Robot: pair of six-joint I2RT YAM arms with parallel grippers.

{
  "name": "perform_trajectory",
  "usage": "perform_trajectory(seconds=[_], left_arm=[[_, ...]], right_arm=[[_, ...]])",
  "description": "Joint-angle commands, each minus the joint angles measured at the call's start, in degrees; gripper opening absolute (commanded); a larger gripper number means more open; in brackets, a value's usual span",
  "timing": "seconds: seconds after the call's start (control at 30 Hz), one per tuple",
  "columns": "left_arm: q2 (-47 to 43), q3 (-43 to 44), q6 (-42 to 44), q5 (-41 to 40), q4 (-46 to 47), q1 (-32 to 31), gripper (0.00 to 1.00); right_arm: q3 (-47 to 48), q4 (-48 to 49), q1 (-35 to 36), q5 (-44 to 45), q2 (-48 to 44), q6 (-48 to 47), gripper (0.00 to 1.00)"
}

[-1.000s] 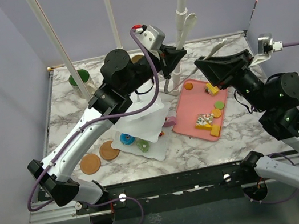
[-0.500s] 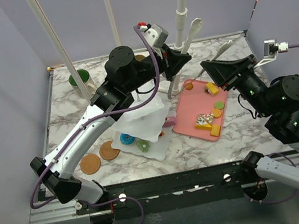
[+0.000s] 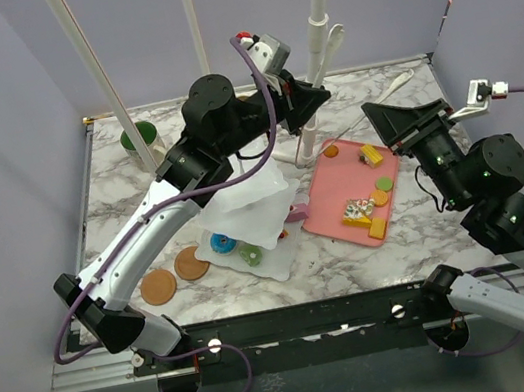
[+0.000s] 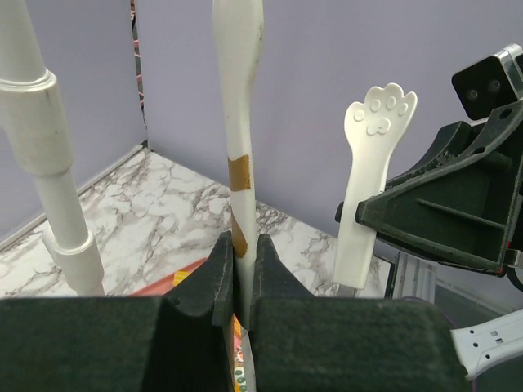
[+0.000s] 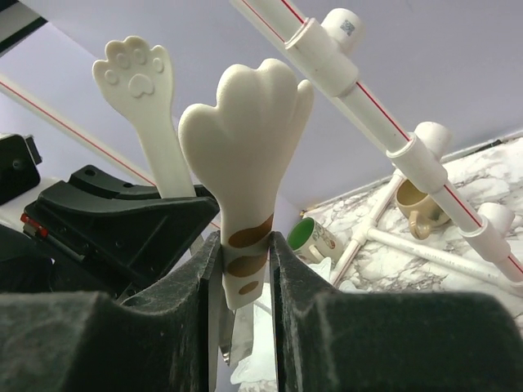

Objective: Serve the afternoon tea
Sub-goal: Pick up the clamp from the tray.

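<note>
The left gripper (image 4: 243,282) is pinched tight on the thin edge of one half of the paw tongs (image 4: 237,98), a cream handle with brown patches standing upright between its dark fingers (image 4: 219,273). The right gripper (image 5: 245,278) is clamped on the other half of the same paw tongs (image 5: 245,139), held at the brown-striped neck just below the rounded paw head, so its fingers stand only as far apart as that neck is wide. Each wrist view shows the other half of the tongs raised close by, pad side facing the camera. From above, the left gripper hangs over the far middle of the marble table (image 3: 121,201), beside the white pipe frame (image 3: 316,14), and the right gripper is over the far right, beyond the far corner of the pink tray (image 3: 327,190); the two are near each other but apart. The white three-tier stand (image 3: 260,212) sits near the table's centre, partly hidden under the left arm, with a blue donut (image 3: 219,242) and a green donut (image 3: 251,254) on its lowest plate. Several toy pastries (image 3: 357,209) lie on the pink tray just right of the stand. The green-lined mug (image 3: 141,139) stands at the far left of the table, and the tan mug (image 5: 415,208) sits at the back near the pipe frame. Two brown discs (image 3: 175,275) lie on the marble left of the stand
</note>
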Motion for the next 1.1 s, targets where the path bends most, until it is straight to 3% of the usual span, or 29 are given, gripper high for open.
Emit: perform_trajectory(seconds=[0.0,0.17,0.5,0.6,0.73,0.8,0.83,0.93,1.07], left_arm=[[-5.0,5.2,-5.3,9.7,9.0,-1.1,0.00],[-4.7,2.7,-3.4,7.7,9.3,-1.4,0.00],[-5.6,-3.4,8.4,-18.6,8.7,-2.0,0.00],[-5.5,-4.3,9.6,-20.0,8.7,-1.9,0.00],[-5.6,-5.4,8.8,-17.6,8.7,-2.1,0.00],[-5.7,-5.5,8.0,-17.5,8.7,-2.1,0.00],[-5.8,-5.5,7.8,-17.5,8.8,-2.0,0.00],[-5.7,-5.2,6.6,-18.0,9.4,-2.0,0.00],[-5.3,-4.5,3.7,-20.3,9.5,-2.0,0.00]], right_arm=[[-3.2,-7.1,-2.3,15.1,1.8,-2.3,0.01],[-3.2,4.1,-2.2,0.6,3.5,-9.0,0.01],[-2.2,15.5,-2.3,-20.5,4.7,-17.3,0.03],[-0.6,14.8,-2.3,-24.0,6.9,-18.0,0.27],[0.8,12.6,-2.3,-22.2,7.6,-18.0,0.76],[0.1,13.5,-2.2,-20.4,6.4,-18.1,0.95],[-0.5,14.3,-2.3,-19.6,5.7,-17.8,0.99],[-3.4,16.0,-2.2,-17.0,2.9,-17.7,1.00],[-7.8,20.0,-2.3,-21.5,0.5,-17.1,0.99]])
